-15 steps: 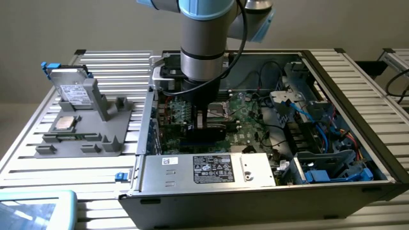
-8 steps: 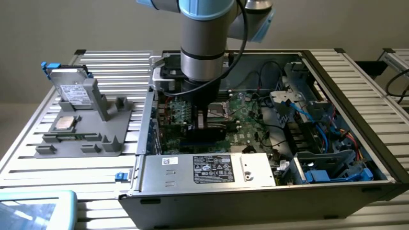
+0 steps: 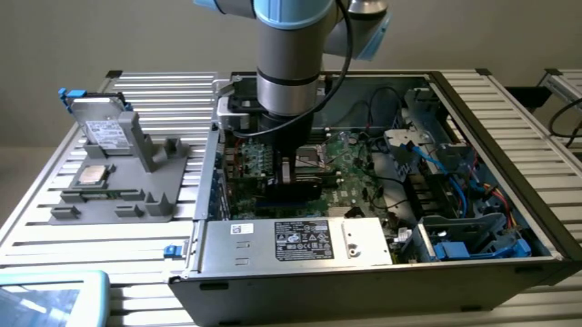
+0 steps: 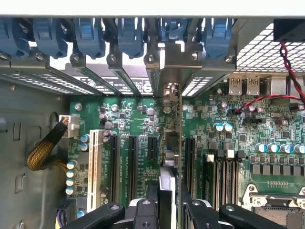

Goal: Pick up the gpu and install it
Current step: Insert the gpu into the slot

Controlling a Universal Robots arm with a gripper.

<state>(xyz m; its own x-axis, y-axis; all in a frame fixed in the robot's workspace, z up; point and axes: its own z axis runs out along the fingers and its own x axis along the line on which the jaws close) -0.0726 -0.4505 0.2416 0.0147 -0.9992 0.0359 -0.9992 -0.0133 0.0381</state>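
Observation:
In the wrist view the gpu (image 4: pixel 167 179) appears edge-on, standing upright on the green motherboard (image 4: pixel 128 119) between black expansion slots. Its silver end bracket (image 4: pixel 170 90) meets the rear slot openings of the case. My gripper (image 4: pixel 169 209) is shut on the card's upper edge, with one black finger (image 4: pixel 143 212) on each side. In the exterior view my gripper (image 3: pixel 289 170) reaches straight down into the open computer case (image 3: pixel 509 136), and the gpu (image 3: pixel 293 185) shows as a dark shape under it, mostly hidden by the arm.
A row of blue slot latches (image 4: pixel 128 36) lines the case's rear wall. A white slot (image 4: pixel 95 162) and yellow-sleeved cable (image 4: pixel 45 150) lie beside the card. The power supply (image 3: pixel 291 240) and blue cables (image 3: pixel 454 170) crowd the case. Outside it, a grey fixture (image 3: pixel 118 197) holds a silver drive (image 3: pixel 100 126) and a CPU chip (image 3: pixel 94 175).

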